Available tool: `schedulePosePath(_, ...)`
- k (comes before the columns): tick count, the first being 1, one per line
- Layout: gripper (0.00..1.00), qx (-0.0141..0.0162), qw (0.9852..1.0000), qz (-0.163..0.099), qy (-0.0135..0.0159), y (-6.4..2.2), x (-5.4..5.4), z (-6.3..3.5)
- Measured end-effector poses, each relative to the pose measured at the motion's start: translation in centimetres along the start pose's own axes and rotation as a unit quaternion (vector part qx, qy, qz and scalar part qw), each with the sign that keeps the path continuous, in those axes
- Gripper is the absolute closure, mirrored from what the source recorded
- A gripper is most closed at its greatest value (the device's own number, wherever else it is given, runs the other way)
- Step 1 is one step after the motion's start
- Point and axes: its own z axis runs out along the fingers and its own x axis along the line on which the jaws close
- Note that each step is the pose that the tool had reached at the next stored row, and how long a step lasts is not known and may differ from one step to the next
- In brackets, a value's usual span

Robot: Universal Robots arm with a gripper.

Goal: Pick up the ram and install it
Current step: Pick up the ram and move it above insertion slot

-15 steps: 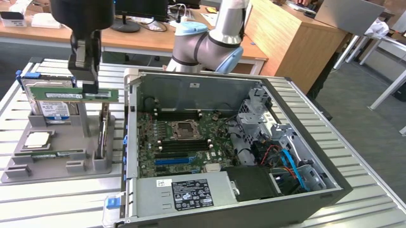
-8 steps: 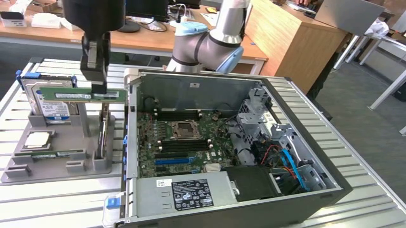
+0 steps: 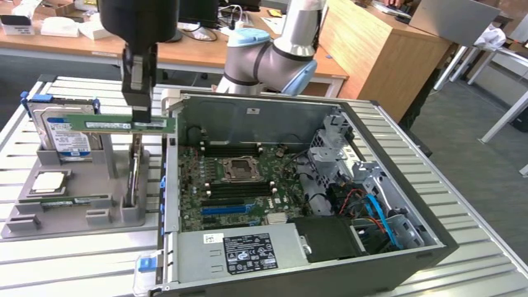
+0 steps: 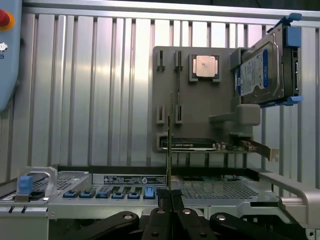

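On the exterior view's left, a grey stand [image 3: 107,213] sits on the table [image 3: 74,260]. A blue hard drive [image 3: 68,135] stands at the back of the stand, and a spare green stick [image 3: 70,201] stands on its long edge near the front. Up above the stand hangs the tool [image 3: 142,117]. It is squeezed almost all the way shut on the top edge of the ram [image 3: 99,125], well to the right of the middle of the stick. The ram is up in the air, standing on its thin edge. Its long side runs from nine o'clock to three o'clock in the exterior view, nearly level. In the wrist view the ram [image 4: 170,150] looks like one thin line poking straight out from between the fingers [image 4: 159,215] of the tool [image 4: 171,200]. Going right, the open computer case [image 3: 412,185] lies on its side with the motherboard [image 3: 198,179] facing up. The long black slots [image 3: 239,190] on that board lie at about four o'clock from the ram, lower down and well apart from it. Those slots also seem to run from nine to three, so I think the stick points nearly the same way as they do. A blue slot [image 3: 224,210] sits just beside them, at six o'clock from them.
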Motion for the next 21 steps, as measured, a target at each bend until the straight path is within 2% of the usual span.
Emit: schedulePosePath(21, 0.89, 0.0000, 1.0000, 0.000, -0.0010, -5.58, 0.0, -0.28)
